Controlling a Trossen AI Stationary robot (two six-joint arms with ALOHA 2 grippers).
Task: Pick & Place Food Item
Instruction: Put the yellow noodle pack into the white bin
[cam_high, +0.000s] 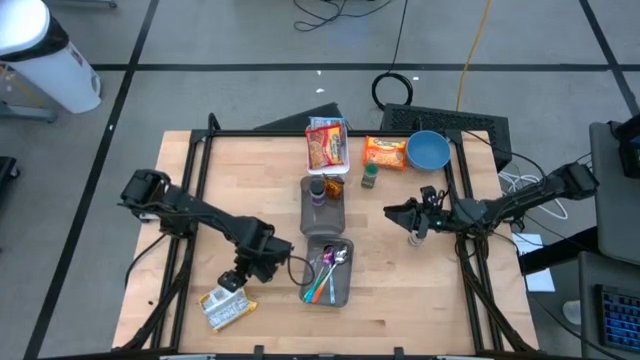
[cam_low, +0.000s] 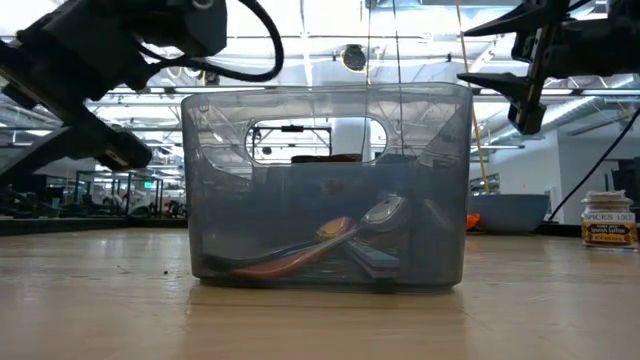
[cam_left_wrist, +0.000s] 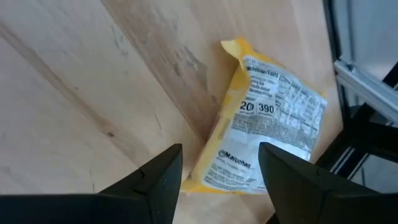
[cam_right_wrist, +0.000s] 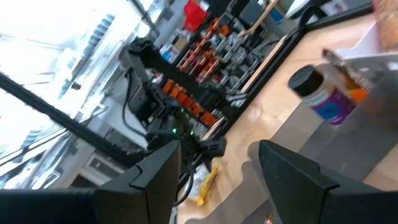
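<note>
- At the near left corner of the desk (cam_high: 200, 200), my left gripper (cam_high: 236, 279) hangs just above the yellow noodle packet (cam_high: 226, 308), with its fingers (cam_left_wrist: 155, 180) spread apart and nothing between them.
- The noodle packet lies flat on the wood, label side up, close to the desk edge; I am not touching it.
- My right gripper (cam_high: 408, 213) waits in the air on the right side of the desk, open and empty, beside the grey bin (cam_high: 328, 272) with spoons in it.
- I judge that this packet is either just put down or not yet picked; I cannot say which from here.
- More food packets (cam_high: 326, 143) remain at the far side, near the blue bowl (cam_high: 427, 150), so work probably remains.
</note>
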